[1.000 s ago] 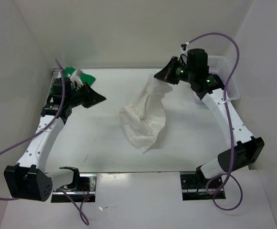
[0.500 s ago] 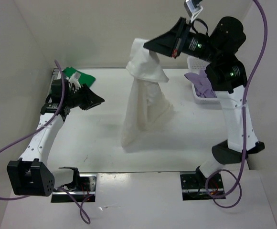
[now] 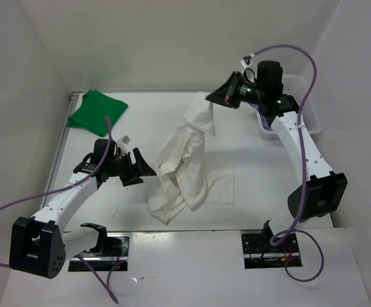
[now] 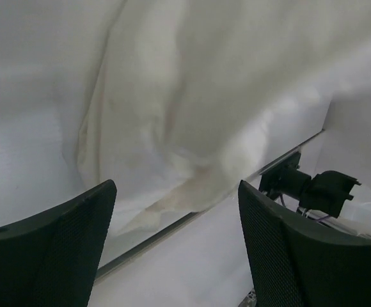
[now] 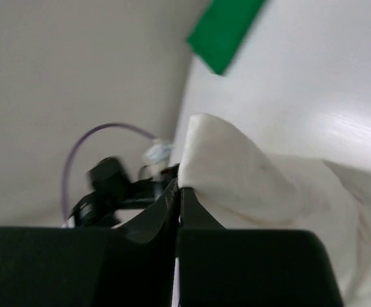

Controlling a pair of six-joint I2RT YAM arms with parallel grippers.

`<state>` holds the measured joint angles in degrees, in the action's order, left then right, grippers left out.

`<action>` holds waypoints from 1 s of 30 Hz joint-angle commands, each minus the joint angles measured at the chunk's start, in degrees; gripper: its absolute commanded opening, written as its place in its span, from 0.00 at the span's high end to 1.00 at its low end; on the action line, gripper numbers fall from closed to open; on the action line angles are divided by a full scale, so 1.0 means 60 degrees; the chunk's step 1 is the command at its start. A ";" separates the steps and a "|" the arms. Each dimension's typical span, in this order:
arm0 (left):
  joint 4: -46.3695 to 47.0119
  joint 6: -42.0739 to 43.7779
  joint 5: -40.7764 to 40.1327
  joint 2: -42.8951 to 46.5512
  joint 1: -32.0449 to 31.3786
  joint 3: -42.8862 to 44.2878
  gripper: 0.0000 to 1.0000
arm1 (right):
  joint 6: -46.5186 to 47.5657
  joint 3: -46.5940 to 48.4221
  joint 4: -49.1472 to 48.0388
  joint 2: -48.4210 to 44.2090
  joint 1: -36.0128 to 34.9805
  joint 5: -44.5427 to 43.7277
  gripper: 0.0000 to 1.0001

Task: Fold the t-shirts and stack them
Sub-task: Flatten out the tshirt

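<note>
The right gripper [image 3: 212,98] is pinching a corner of the white t-shirt [image 3: 185,173] between its closed fingers, holding it aloft over the far middle of the table [image 3: 262,185] while the rest is trailing down in a crumpled heap toward the near centre. The left gripper [image 3: 146,171], fingers spread wide and holding nothing, is hovering just left of the heap. The folded green t-shirt [image 3: 96,110] is lying in the far left corner.

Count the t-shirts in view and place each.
2. Green t-shirt in the far left corner; white t-shirt in the middle, held up by the right gripper. The basket behind it may hide more.
</note>
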<state>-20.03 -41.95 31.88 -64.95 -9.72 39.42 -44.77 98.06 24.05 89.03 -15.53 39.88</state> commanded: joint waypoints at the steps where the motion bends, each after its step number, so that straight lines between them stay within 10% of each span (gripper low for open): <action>1: -0.0088 0.0342 -0.0448 0.0658 -0.0416 -0.0212 0.17 | 0.0664 -0.1819 -0.0435 -0.0938 0.1107 -0.0186 1.00; 8: -0.0439 0.0328 -0.1356 0.0250 -0.1954 0.0431 0.64 | 0.0958 -0.2720 -0.0770 -0.0485 0.1387 -0.0976 1.00; 16: -0.0148 -0.0039 -0.2031 -0.0790 -0.3256 0.0533 0.34 | 0.0958 -0.2075 -0.0772 0.0058 0.1475 -0.1270 1.00; 21: 0.0072 -0.0039 -0.2032 -0.1611 -0.3654 0.0754 0.33 | 0.0958 -0.2441 -0.0977 0.0058 0.1475 -0.1080 1.00; 30: 0.0177 0.0194 -0.2498 -0.2578 -0.3742 0.2202 0.87 | 0.0856 -0.2458 -0.0978 -0.0117 0.1475 -0.1080 1.00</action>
<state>-20.18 -42.13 18.92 -79.55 -32.01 47.37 -39.99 82.78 22.31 89.43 -6.87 33.39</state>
